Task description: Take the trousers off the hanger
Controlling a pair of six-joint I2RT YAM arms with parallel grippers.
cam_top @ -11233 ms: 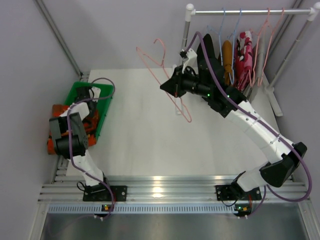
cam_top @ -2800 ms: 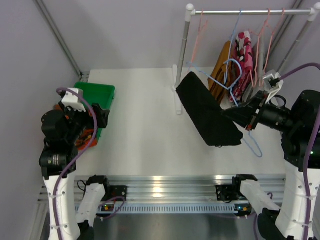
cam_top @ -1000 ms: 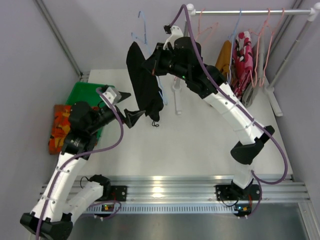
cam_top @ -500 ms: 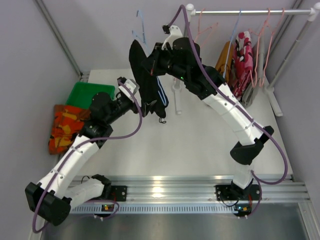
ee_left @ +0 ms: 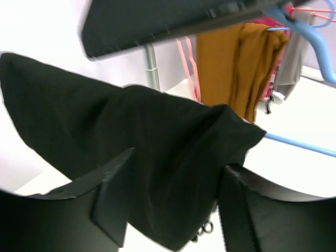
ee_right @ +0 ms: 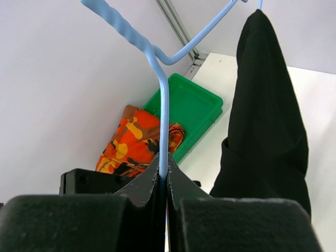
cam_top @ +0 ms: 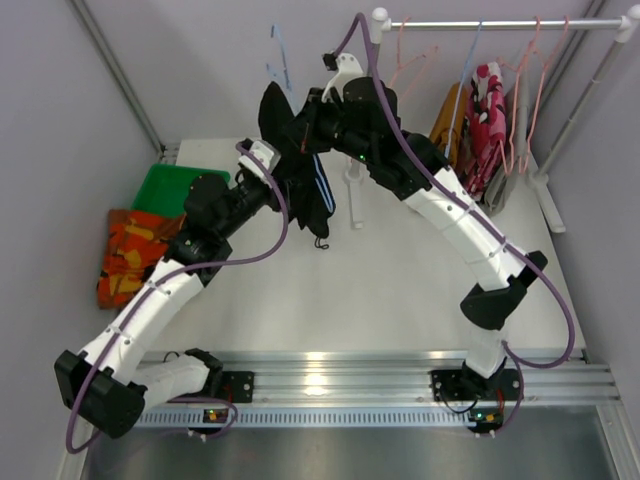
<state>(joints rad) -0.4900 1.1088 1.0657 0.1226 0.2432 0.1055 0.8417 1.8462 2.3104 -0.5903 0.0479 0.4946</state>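
While the black trousers (cam_top: 300, 180) hang draped over the hanger (ee_right: 164, 105), high above the table (cam_top: 400, 270), this pair is not yet freed. The right gripper (ee_right: 164, 173) pinches the hanger's arm tight. The left gripper (ee_left: 173, 205) stands spread with cloth between its fingers. Orange trousers (cam_top: 125, 255) lie by the bin (cam_top: 170, 185). The mustard pair (cam_top: 450, 120) and floral pair (cam_top: 490, 110) wait on the rail (cam_top: 500, 22).

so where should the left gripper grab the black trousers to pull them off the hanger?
Take the loose fold of the black trousers draped under the blue hanger, coming from the robot's left. The right gripper pins the hanger's arm, so the cloth hangs free, between the open left gripper fingers.
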